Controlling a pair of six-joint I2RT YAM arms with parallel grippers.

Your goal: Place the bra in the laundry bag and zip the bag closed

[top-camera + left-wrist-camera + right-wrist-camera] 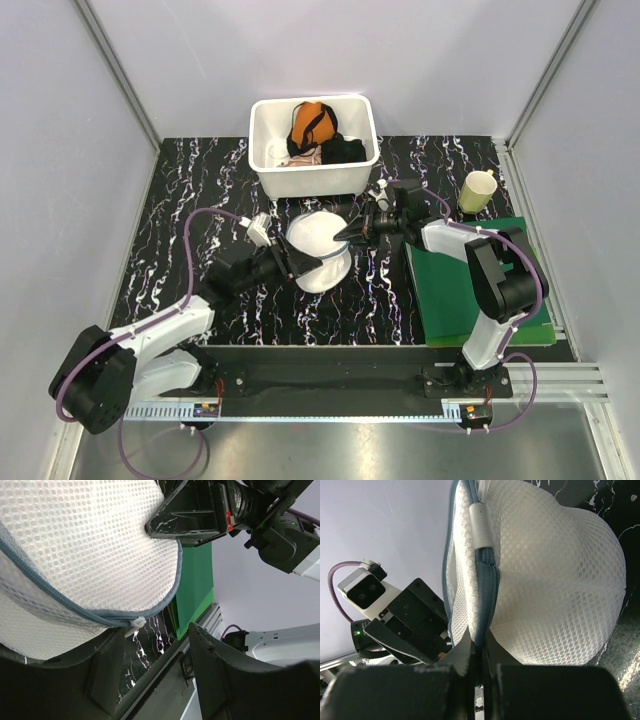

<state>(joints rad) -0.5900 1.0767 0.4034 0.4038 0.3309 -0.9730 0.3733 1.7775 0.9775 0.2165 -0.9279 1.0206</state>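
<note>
The laundry bag (320, 250), a white round mesh case with a grey-blue zipper band, sits mid-table between both grippers. My right gripper (348, 232) is shut on the bag's zipper edge (484, 580), pinching it at its fingertips (480, 647). My left gripper (297, 265) is at the bag's near-left side; in the left wrist view it (160, 680) is open, with the bag (85, 545) resting against one finger (105, 675) and the white zipper pull (136, 625) just above the gap. The bra is not clearly in view; a pale scrap (303, 157) lies in the tub.
A white tub (262, 125) at the back holds an orange garment (310, 122) and a black garment (343, 150). A green board (450, 290) lies at the right under the right arm. A pale cup (478, 190) stands at the back right.
</note>
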